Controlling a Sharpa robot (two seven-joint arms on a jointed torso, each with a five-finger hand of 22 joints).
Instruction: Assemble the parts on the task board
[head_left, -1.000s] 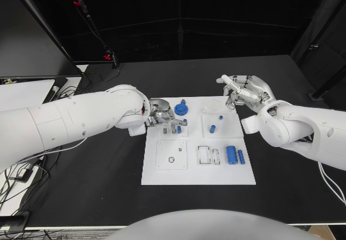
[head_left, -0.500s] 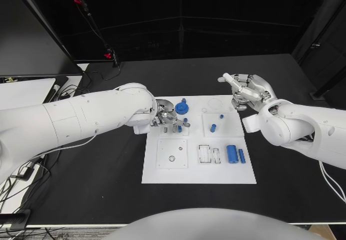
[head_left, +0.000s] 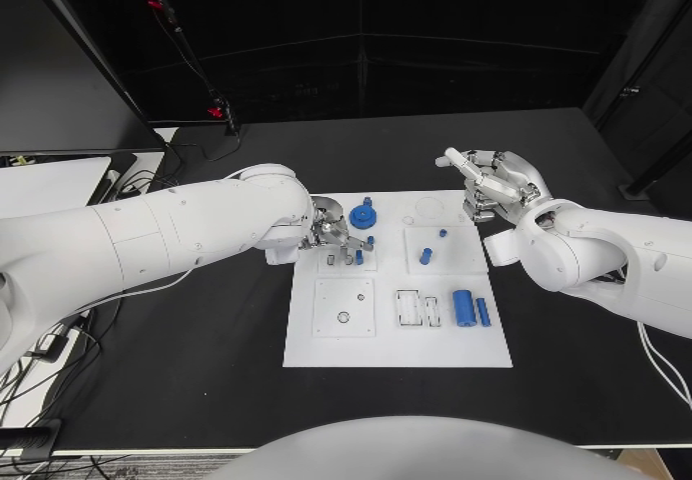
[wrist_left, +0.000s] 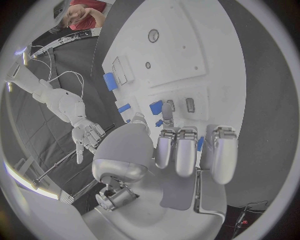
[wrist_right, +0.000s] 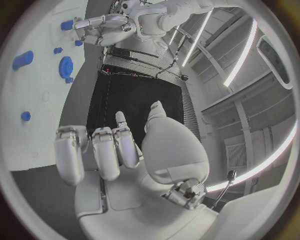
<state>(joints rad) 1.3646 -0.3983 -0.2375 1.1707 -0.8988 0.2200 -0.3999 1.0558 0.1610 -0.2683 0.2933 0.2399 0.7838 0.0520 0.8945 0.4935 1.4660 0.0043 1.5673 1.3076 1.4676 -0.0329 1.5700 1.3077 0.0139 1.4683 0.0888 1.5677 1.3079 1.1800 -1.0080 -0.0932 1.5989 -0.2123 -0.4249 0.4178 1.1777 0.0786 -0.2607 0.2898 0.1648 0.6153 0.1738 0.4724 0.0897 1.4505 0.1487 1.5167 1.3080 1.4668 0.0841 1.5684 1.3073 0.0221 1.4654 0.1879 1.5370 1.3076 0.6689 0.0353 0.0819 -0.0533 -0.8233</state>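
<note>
Head view puts my left hand (head_left: 332, 236) over the task board's (head_left: 397, 350) upper-left corner, fingers curled down among small blue pegs (head_left: 358, 259); whether they pinch one I cannot tell. The blue gear (head_left: 362, 215) lies just above and right of those fingertips. My right hand (head_left: 493, 185), fingers spread and empty, hovers off the board's upper-right corner, farther away.

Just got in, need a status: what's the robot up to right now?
It is partway through assembling blue parts on the white task board. The left hand is down over the board's far-left corner, its fingers among the small blue pieces next to the blue gear; whether it holds one cannot be told. The right hand is raised beyond the board's far-right corner, holding nothing. A large blue cylinder lies untouched on the board's right side.
</note>
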